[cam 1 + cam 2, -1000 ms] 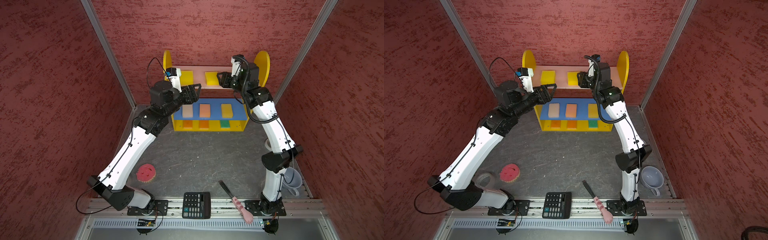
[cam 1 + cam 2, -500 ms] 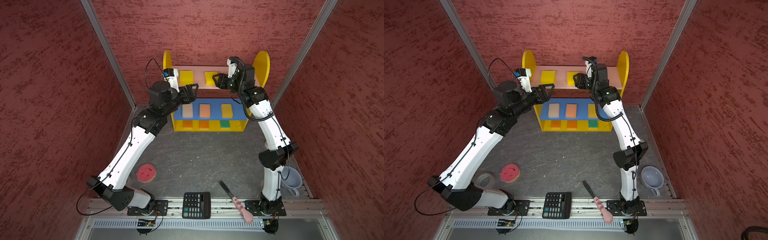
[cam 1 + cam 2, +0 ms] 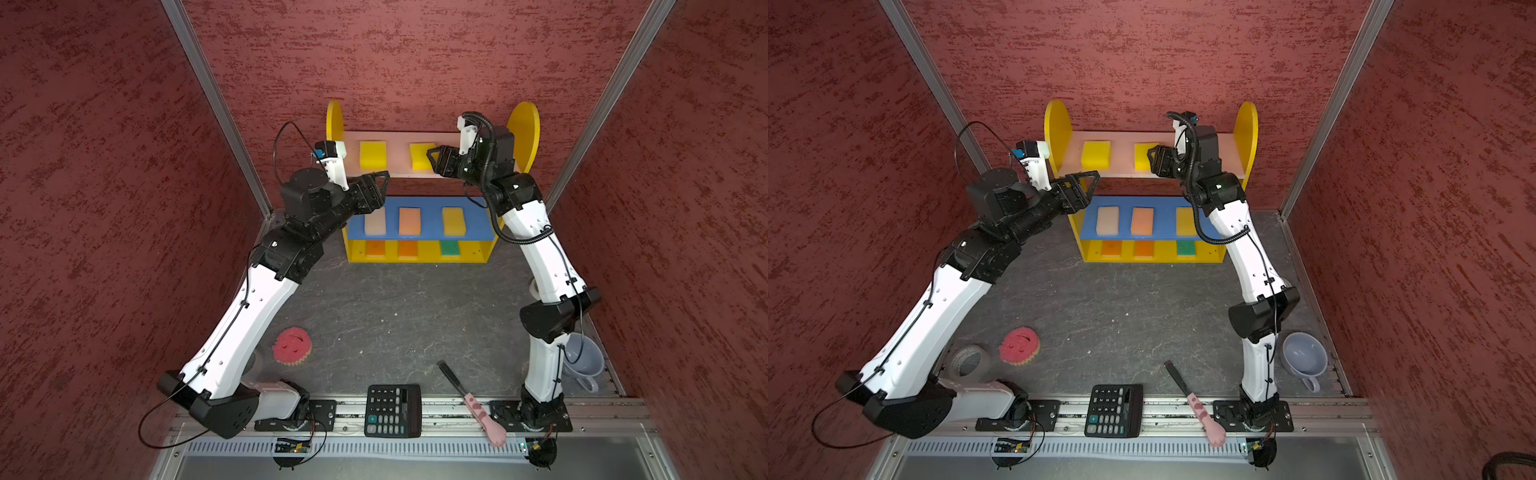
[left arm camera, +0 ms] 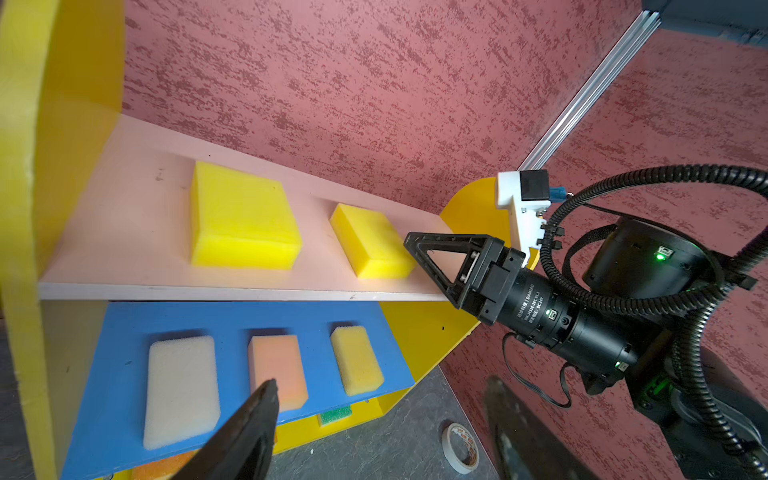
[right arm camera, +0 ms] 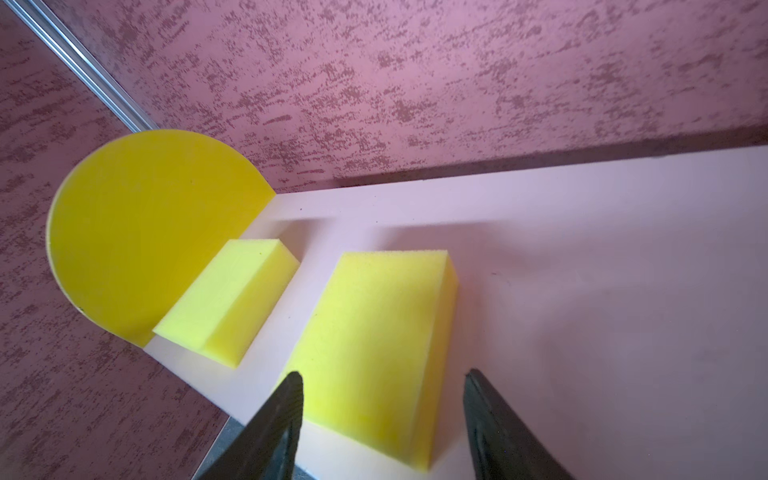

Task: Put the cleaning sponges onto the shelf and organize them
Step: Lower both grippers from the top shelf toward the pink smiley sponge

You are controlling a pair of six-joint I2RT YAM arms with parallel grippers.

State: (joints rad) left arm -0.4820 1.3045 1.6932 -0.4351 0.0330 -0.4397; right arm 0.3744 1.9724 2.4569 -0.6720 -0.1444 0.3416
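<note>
Sponges fill most of the small three-tier shelf (image 3: 525,133) with yellow round-topped side panels, at the upper centre of both top views. On its pale pink top board lie two bright yellow rectangular foam blocks, the left yellow sponge (image 3: 372,154) and the right yellow sponge (image 3: 422,156). On the blue middle board lie a cream-white foam block (image 3: 375,221), a peach foam block (image 3: 409,221) and a duller yellow foam block (image 3: 453,221); on the yellow bottom board, an orange foam block (image 3: 375,248), a second orange foam block (image 3: 408,248) and a green foam block (image 3: 450,248). The round pink scalloped-edge sponge (image 3: 291,346) lies on the dark grey tabletop (image 3: 395,311) at lower left, well apart from the shelf. The right tool (image 3: 432,161) sits at the right yellow sponge's near end, jaws spread wider than the block, a gap showing beside it in the right wrist view. The left tool (image 3: 384,185) hangs before the pink board's left part, jaws wide, holding nothing.
</note>
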